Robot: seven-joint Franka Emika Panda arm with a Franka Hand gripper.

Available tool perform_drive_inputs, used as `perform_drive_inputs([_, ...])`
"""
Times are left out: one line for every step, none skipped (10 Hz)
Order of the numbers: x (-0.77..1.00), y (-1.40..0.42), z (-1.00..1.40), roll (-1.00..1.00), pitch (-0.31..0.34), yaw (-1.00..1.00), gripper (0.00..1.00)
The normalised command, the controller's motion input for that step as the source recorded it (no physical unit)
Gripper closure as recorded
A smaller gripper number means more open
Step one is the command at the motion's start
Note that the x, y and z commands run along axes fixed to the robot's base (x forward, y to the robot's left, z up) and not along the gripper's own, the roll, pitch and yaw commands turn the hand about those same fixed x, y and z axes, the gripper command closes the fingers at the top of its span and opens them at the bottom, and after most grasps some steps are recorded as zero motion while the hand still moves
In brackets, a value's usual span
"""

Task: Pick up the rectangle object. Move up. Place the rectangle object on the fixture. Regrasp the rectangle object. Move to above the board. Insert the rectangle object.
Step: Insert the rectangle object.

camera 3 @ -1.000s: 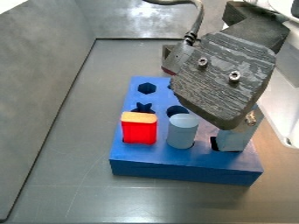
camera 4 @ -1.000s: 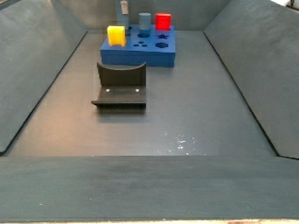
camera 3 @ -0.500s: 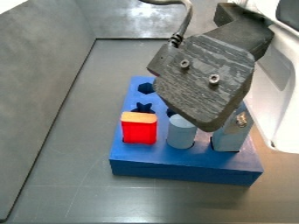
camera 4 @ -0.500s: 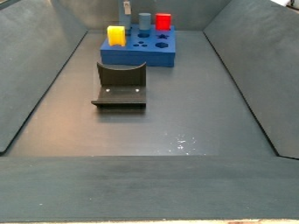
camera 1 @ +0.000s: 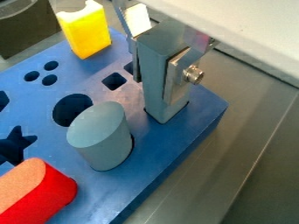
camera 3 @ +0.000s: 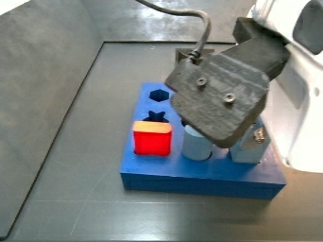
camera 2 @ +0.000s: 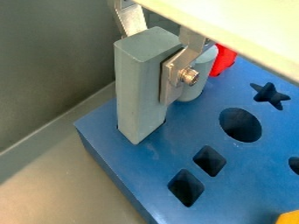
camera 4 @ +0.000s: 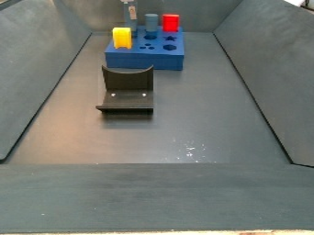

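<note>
The rectangle object [camera 1: 158,74] is a slim grey-blue block standing upright at a corner of the blue board [camera 1: 176,149], its lower end down in the board. My gripper [camera 1: 160,70] is shut on it. One silver finger [camera 1: 177,77] with a screw presses its side and the other finger [camera 1: 135,17] shows behind it. Both wrist views show this grip, with the block [camera 2: 138,83] near the board's edge [camera 2: 140,166]. In a side view the hand [camera 3: 225,90] covers most of the block [camera 3: 250,149]. The dark fixture [camera 4: 127,89] stands apart, in front of the board [camera 4: 166,60].
On the board stand a pale cylinder [camera 1: 100,136], a red piece [camera 3: 153,140] and a yellow piece [camera 1: 84,31]. Open holes [camera 2: 239,124] lie beside the block. Grey bin walls [camera 4: 50,83] slope up on both sides.
In the side view the hand has shifted slightly left and lower over the board's corner. The block stays upright between the fingers; the other pieces have shifted slightly right with the board.
</note>
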Motion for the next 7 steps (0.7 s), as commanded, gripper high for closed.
perform_drive_inputs([0.53,0.06,-0.75,0.0,0.534,-0.05,1.0])
perform_drive_inputs([0.68,0.15,-0.67,0.0,0.623,-0.18,1.0])
perform_drive_inputs([0.57,0.2,-0.53,0.0,0.757,-0.24,1.0])
perform_drive_inputs([0.45,0.19,-0.46,-0.01,0.817,-0.3,1.0])
perform_drive_inputs([0.33,0.19,-0.4,-0.03,0.854,-0.37,1.0])
perform_drive_inputs([0.33,0.19,-0.4,-0.03,0.829,-0.39,1.0])
perform_drive_inputs([0.19,0.0,-0.01,0.07,0.337,-0.18,1.0])
